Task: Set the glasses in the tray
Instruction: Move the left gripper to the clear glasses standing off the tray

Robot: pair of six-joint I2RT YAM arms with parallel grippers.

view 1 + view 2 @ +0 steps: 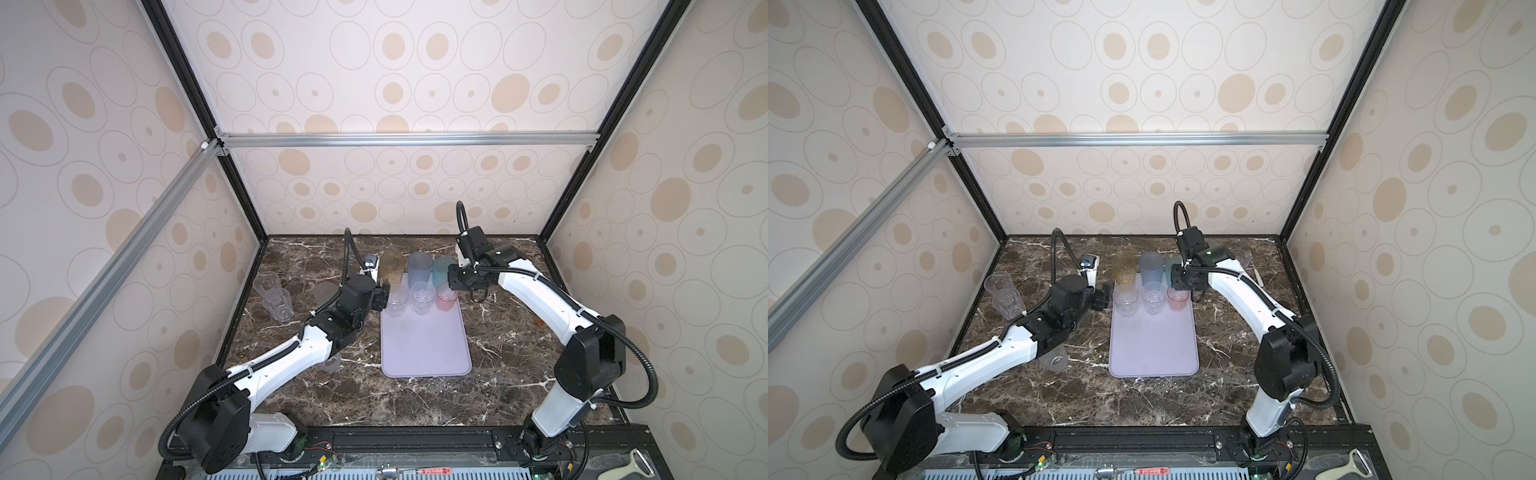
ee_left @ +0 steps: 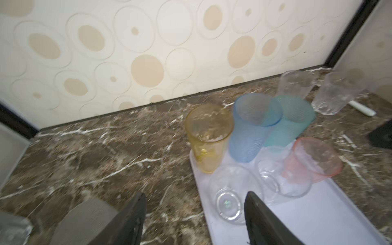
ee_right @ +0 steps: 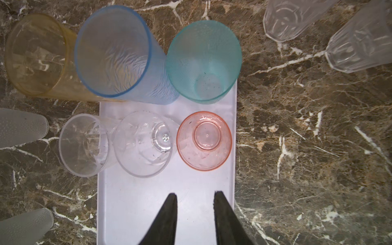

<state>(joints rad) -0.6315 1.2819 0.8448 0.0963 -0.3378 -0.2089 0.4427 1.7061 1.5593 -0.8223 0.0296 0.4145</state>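
Glasses [image 1: 277,305] left of tray [image 1: 428,353]: likely light, stiff, slick, tippy.
Left fingers [image 2: 263,224], right fingers [image 3: 167,218] spread, empty; pinch wall at rim.

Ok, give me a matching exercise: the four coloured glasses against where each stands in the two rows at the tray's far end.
Glasses:
1 amber glass
2 blue glass
3 teal glass
4 pink glass

Places, as seen in a top view:
A near row, right end
B far row, middle
C far row, right end
D far row, left end

Pairs: 1-D, 2-B, 3-C, 4-A
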